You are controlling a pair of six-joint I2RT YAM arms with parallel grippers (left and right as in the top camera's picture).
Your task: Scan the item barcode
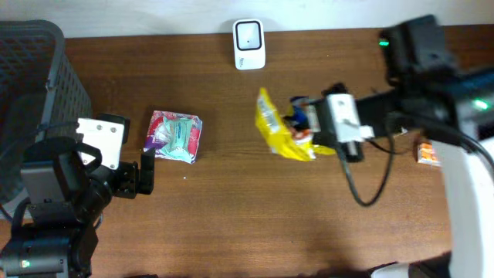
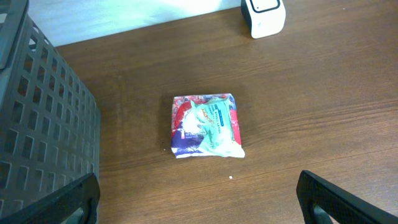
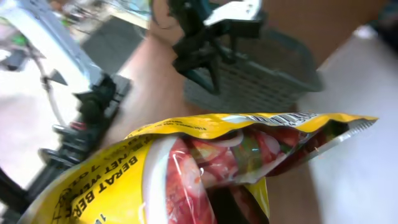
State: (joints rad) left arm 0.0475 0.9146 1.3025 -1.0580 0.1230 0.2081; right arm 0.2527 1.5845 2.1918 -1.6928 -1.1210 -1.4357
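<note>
A yellow snack bag (image 1: 279, 131) hangs above the middle of the table with my right gripper (image 1: 307, 125) shut on its right side. In the right wrist view the bag (image 3: 155, 174) fills the lower frame and hides most of the jaws. A barcode (image 3: 291, 117) shows along its top edge. The white scanner (image 1: 249, 44) stands at the table's far edge, behind and left of the bag. My left gripper (image 1: 147, 174) is open just left of a red-and-teal packet (image 1: 175, 137). That packet (image 2: 205, 126) lies flat ahead of the wide-apart fingers (image 2: 323, 199).
A dark mesh basket (image 1: 31, 85) stands at the far left, close beside the left arm, and its wall (image 2: 37, 130) fills the left of the left wrist view. A small orange box (image 1: 428, 154) lies at the right under the right arm.
</note>
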